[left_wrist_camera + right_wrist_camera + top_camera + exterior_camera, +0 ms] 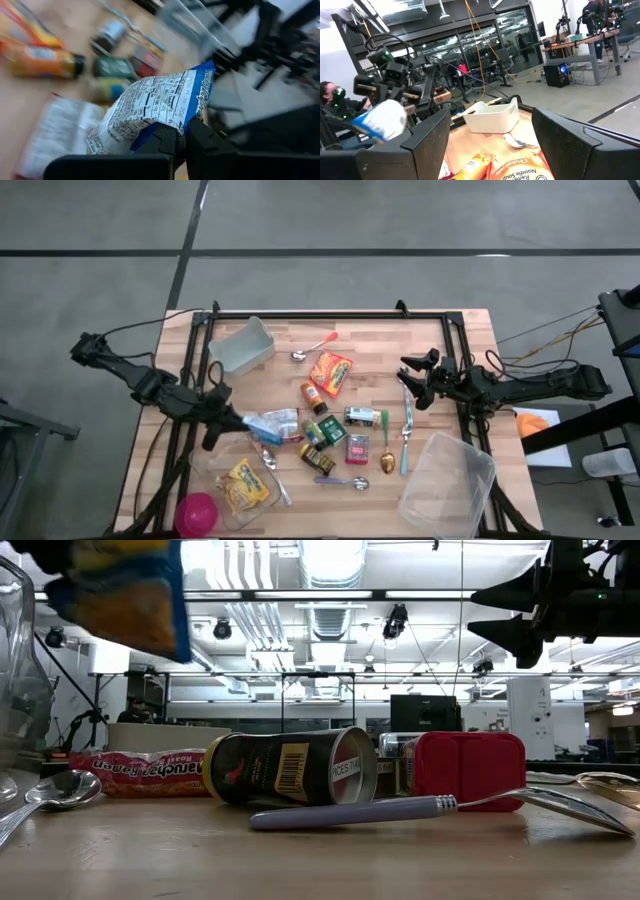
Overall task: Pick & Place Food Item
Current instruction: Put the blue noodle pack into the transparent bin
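Table (470,340) clutter surrounds left claw (238,420) gripping blue-white packet (262,424).

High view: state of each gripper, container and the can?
left gripper: shut on the blue-and-white snack bag, lifted off the table
right gripper: open, empty
white bin: upright, empty
clear container: tilted, empty
dark can: lying on its side
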Available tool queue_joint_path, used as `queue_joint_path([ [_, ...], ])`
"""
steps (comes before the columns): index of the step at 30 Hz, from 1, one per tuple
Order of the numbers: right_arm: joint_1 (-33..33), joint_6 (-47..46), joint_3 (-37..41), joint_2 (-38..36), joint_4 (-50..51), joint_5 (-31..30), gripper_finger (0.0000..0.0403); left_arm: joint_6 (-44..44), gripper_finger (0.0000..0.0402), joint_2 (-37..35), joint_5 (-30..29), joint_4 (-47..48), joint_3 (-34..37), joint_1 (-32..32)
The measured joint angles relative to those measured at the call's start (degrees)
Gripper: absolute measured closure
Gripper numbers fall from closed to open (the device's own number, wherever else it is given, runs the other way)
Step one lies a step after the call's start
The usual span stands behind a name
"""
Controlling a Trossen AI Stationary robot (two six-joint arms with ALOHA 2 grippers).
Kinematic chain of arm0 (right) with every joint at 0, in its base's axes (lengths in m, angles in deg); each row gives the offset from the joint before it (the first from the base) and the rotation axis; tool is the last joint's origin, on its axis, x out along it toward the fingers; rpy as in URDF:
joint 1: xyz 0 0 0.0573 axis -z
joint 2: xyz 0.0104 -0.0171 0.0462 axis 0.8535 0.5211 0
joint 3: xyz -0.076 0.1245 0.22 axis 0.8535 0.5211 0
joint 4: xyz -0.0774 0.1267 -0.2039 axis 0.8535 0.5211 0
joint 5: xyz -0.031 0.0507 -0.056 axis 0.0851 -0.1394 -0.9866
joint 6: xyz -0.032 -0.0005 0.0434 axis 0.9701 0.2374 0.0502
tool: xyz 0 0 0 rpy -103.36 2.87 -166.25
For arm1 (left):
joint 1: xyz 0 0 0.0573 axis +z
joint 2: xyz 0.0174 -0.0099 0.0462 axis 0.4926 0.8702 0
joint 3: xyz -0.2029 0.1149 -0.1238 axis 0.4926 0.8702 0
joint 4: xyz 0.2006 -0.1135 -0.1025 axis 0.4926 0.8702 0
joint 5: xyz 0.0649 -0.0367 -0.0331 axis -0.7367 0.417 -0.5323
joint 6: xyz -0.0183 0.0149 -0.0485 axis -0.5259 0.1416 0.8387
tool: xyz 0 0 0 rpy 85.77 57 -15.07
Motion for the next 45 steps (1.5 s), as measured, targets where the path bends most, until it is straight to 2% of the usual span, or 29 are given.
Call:
queue_joint_path([
  [5,0.00,-0.02,0.00,-0.01,0.00,0.00,0.0126,8.79,0.0392,-0.10,6.79,0.58,-0.97,-0.99],
  [11,0.00,0.00,0.00,0.00,-0.01,0.00,0.0126,15.77,0.0392,0.02,9.33,1.90,-5.41,-3.08],
  [22,-0.01,0.00,0.00,0.00,0.00,0.00,0.0126,34.80,0.0392,0.84,9.61,8.33,-6.80,-8.72],
  [34,0.00,-0.02,0.00,0.00,-0.02,0.00,0.0126,56.51,0.0392,4.83,9.16,22.83,-6.69,-8.95],
  [45,-0.02,0.00,0.00,0.00,0.00,0.00,0.0126,73.17,0.0391,9.80,9.62,30.43,-6.69,-8.95],
])
